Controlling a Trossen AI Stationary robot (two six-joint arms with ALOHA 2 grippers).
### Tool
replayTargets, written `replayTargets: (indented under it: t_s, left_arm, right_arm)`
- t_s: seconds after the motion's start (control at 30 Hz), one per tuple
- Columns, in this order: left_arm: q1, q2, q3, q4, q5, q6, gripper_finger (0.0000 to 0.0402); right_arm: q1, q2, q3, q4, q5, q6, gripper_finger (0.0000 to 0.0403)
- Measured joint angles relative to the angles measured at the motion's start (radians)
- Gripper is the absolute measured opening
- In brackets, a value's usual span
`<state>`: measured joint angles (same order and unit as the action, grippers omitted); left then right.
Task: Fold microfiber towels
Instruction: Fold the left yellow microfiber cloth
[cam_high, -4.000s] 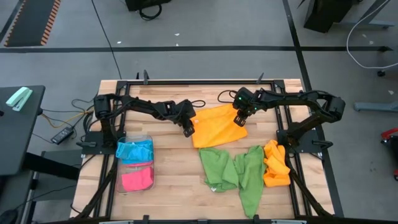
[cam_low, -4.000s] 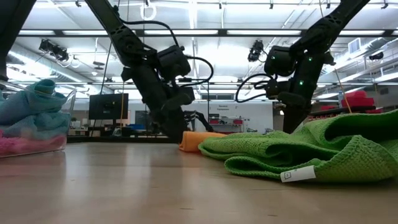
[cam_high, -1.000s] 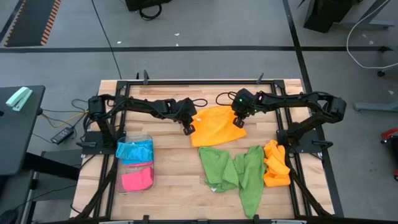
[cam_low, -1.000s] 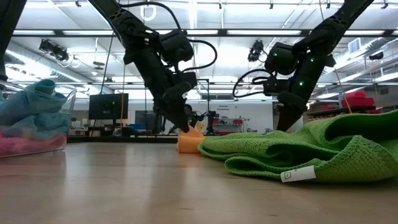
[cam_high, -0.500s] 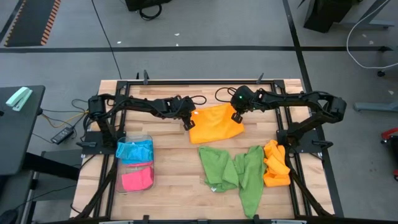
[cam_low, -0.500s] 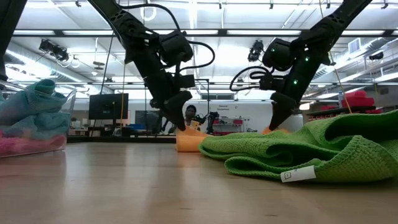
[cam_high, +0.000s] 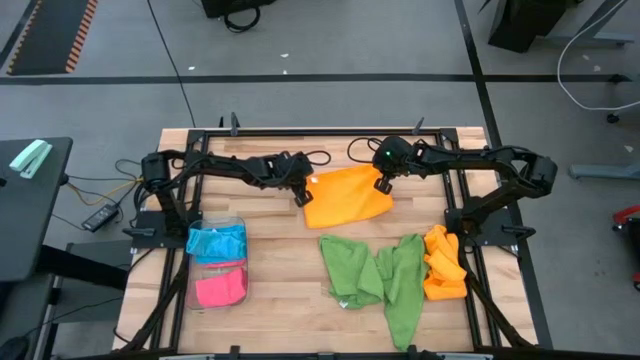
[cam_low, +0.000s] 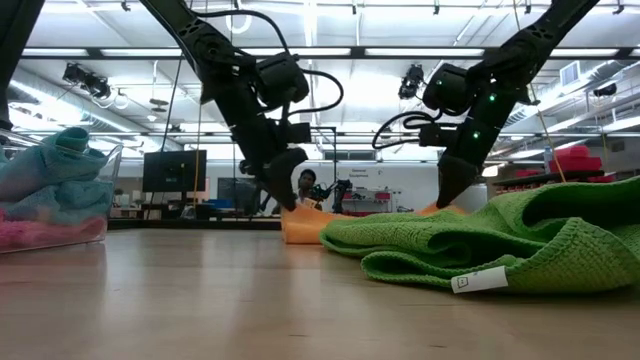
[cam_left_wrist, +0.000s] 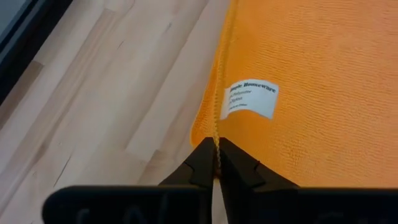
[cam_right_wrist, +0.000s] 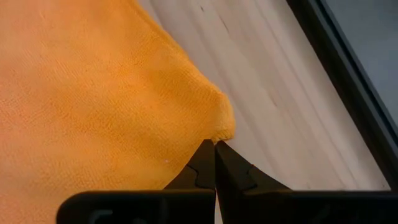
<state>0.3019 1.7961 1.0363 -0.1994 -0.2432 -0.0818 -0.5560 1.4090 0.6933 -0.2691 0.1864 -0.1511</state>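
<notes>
Orange towel (cam_high: 346, 196) between both pincers

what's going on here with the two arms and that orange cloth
Both arms are working on the orange towel at the back of the table. The left pincer pinches its edge near the white label; the right pincer pinches a corner. Green towels and another orange towel wait unfolded in front; blue and pink ones sit in the clear tray.

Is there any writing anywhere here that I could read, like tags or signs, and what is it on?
White tag sewn on the orange towel: several printed lines, the top one "Simple Houseware", the rest too blurred to read.
White tag on the green towel: a small mark only, not readable.
Screens and signs in the room behind: too small to read.
Nothing else carries text.
</notes>
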Motion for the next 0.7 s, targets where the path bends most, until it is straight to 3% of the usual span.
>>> replayTargets:
  t_s: [0.3,0.53,0.7]
  left_arm:
    - [0.012,0.054,0.001,0.032,-0.001,0.015,0.0007]
    - [0.032,0.055,0.001,0.032,-0.023,0.011,0.0034]
    - [0.029,0.055,0.001,0.031,-0.023,0.008,0.0035]
  right_arm:
    - [0.0,0.0,0.0,0.007,0.0,-0.011,0.0003]
    - [0.0,0.0,0.0,0.011,0.0,-0.038,0.0004]
    - [0.0,0.0,0.0,0.012,0.0,-0.057,0.0036]
